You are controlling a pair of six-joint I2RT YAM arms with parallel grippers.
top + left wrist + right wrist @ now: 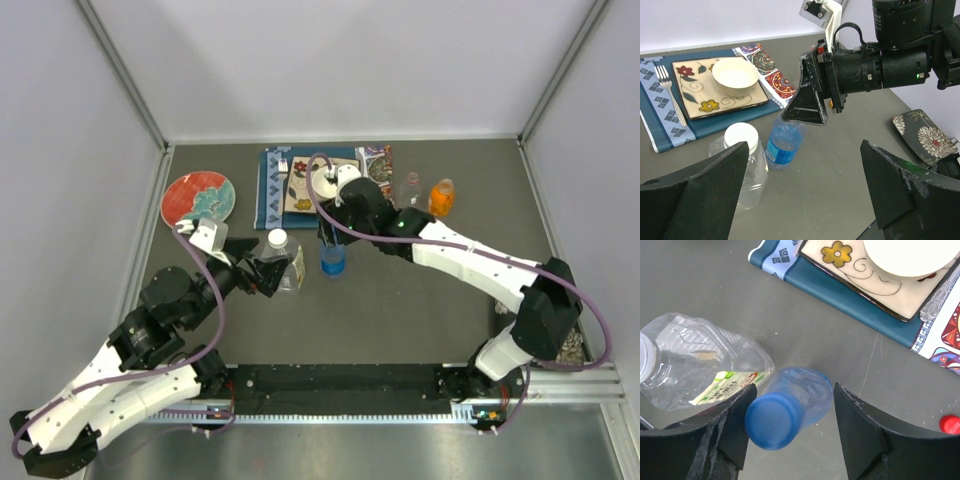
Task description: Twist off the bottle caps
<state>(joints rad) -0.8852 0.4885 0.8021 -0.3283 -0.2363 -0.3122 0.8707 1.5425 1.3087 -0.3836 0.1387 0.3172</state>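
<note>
Blue cap [774,421] sits on the blue bottle [807,390], which stands upright mid-counter [400,300]. The right hand [792,395] straddles the cap, fingers spread, nothing gripped; probably lined up to pinch and twist. The clear bottle [747,175] with its white cap [741,136] stands just at the blue one's 9 o'clock. The left hand [804,145] gapes wide and empty beside it, likely there to steady a bottle against the twist. The orange bottle [441,197] and slim bottle [410,188] stand paired at 2 o'clock, well apart from the hands. Count: four bottles; white, blue and orange caps look screwed on. A red cap [951,424] shows only at the edge of the right wrist view. At 12 o'clock: one mat [655,135], one square plate [695,100], one bowl [735,75], one fork [667,85].
</note>
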